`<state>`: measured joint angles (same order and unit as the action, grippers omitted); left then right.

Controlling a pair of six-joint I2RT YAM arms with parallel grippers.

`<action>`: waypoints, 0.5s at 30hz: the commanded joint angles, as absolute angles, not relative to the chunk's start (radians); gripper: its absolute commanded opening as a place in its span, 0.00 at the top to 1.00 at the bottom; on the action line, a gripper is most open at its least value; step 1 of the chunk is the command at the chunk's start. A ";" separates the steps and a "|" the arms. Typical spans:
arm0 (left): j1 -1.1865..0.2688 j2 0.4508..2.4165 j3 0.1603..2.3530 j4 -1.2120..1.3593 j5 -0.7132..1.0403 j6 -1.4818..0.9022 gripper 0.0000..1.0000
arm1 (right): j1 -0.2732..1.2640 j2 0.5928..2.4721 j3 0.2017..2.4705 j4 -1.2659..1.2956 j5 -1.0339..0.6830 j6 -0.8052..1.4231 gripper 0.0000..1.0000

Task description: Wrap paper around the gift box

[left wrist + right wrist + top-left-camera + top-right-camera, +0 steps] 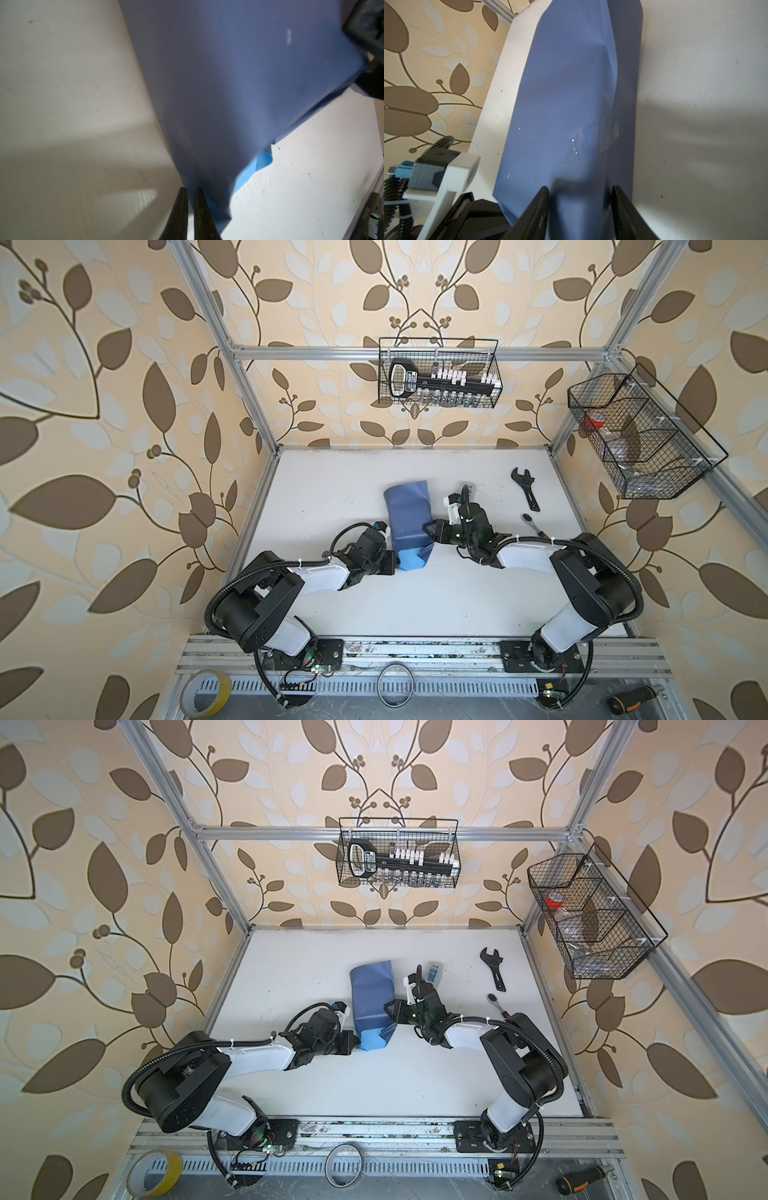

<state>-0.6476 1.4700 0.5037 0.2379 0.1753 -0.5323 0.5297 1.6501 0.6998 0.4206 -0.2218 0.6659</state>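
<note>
status: paper (pixel 409 514) is a slate-blue sleeve mid-table, long axis near–far. gift box not visible, presumably inside. clear tape (pixel 591 137) sits on the seam, so I'd call the body wrap done and the ends pending. right gripper (pixel 580 188) clamps the sleeve from the right, jaws half spread. left gripper (pixel 190 190) is at the near-left corner, jaws almost together; can't tell if they pinch paper. next: fold the light-blue near flap (pixel 411 560) flat, with the right side steadying.

We find the paper (pixel 407 514) in the middle of the worktop (pixel 332 489), left fingers (pixel 180 207) at its near left corner, right fingers (pixel 537 207) on its right side, the tape dispenser (pixel 434 971) just behind them, the wrench (pixel 527 491) toward the back right corner, the ratchet (pixel 534 524) before it.
</note>
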 commanded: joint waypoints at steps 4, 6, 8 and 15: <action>-0.664 1.477 0.549 0.315 0.185 -0.538 0.88 | 0.545 1.680 0.689 0.429 -0.230 0.673 0.51; -0.668 1.476 0.557 0.315 0.184 -0.538 0.88 | 0.548 1.680 0.689 0.430 -0.230 0.675 0.51; -0.669 1.479 0.563 0.321 0.183 -0.537 0.87 | 0.548 1.683 0.688 0.431 -0.228 0.676 0.51; -0.682 1.511 0.577 0.352 0.183 -0.541 0.86 | 0.549 1.684 0.688 0.430 -0.228 0.675 0.51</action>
<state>-0.6685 1.4990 0.5449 0.3050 0.1761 -0.5358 0.5396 1.6592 0.6998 0.4385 -0.2218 0.6735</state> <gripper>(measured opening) 0.142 0.491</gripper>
